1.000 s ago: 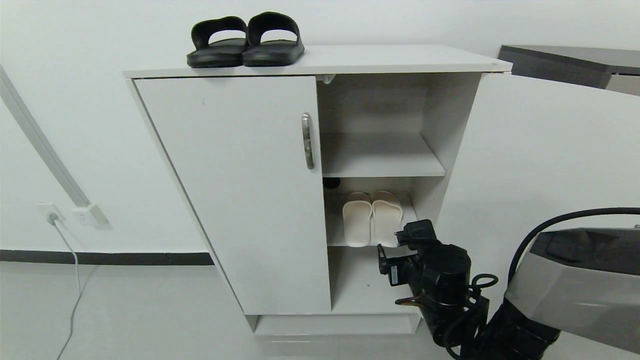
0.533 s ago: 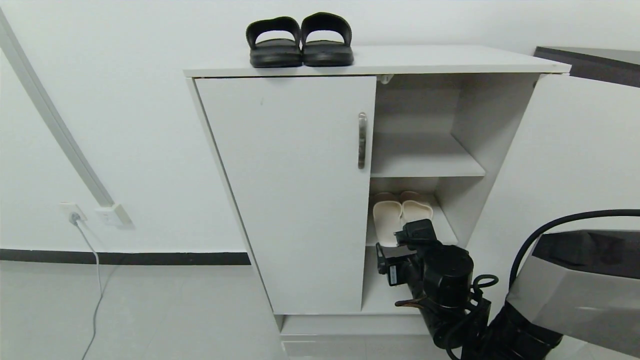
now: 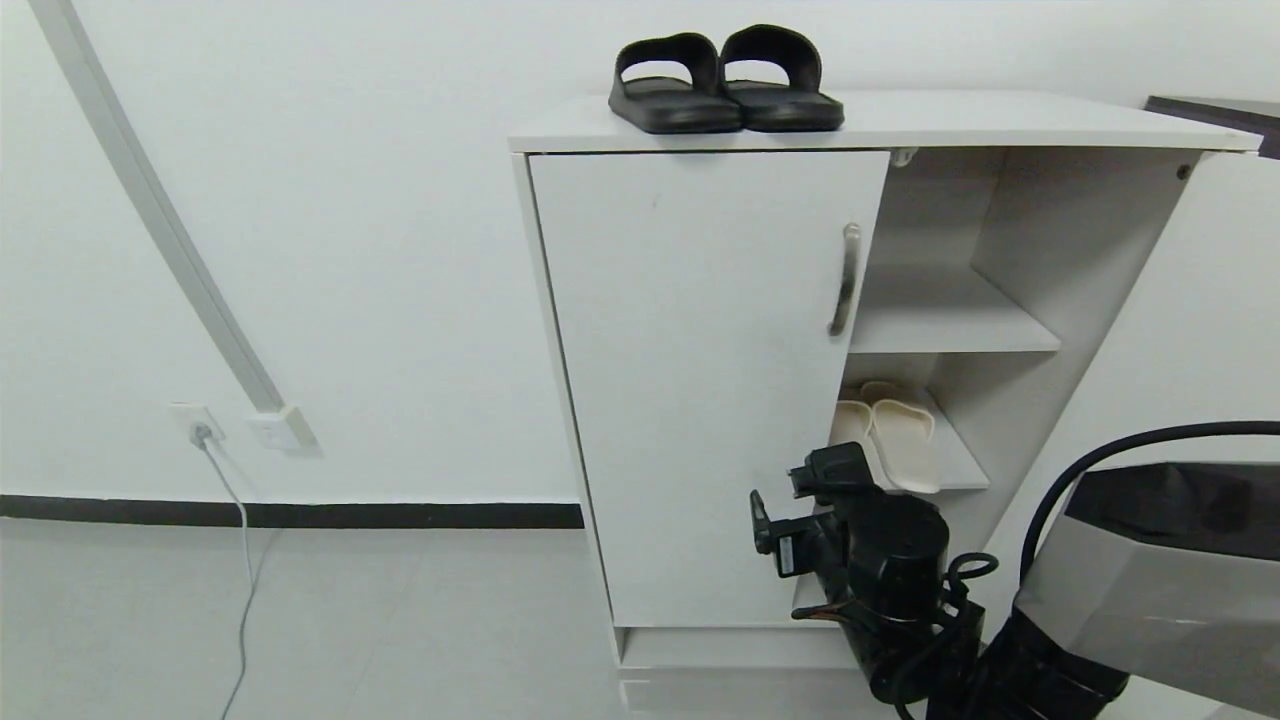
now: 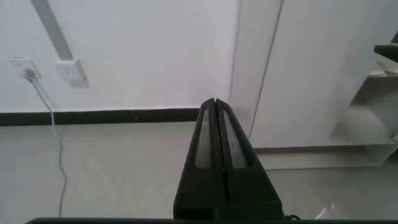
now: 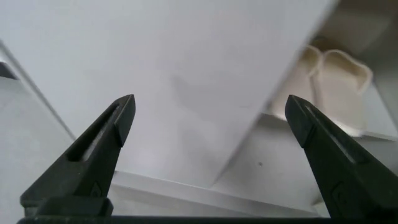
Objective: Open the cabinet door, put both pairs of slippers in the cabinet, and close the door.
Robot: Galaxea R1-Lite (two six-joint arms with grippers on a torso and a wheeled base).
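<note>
We see the black slippers point(image 3: 727, 85) on top of the cabinet point(image 3: 1000, 120) and the white slippers point(image 3: 890, 435) on its lower shelf, with the right door point(image 3: 1210, 320) open. Our right end effector point(image 5: 209, 102) is spread wide and empty before the closed left door point(image 3: 700, 380). The left end effector point(image 4: 214, 106) is pressed closed and empty.

Right hand point(image 5: 209, 102): fingers point(image 5: 93, 155) spread wide apart. Between them I'm facing the white door point(image 5: 155, 68), with its free edge running diagonally across the gap. Past that edge I can see into the cabinet, where a pair of cream slippers point(image 5: 333, 78) sits side by side, touching, on a shelf point(image 5: 380, 109). Under the shelf is the bottom board point(image 5: 273, 177), with one small dark speck point(image 5: 260, 164) on it.
</note>
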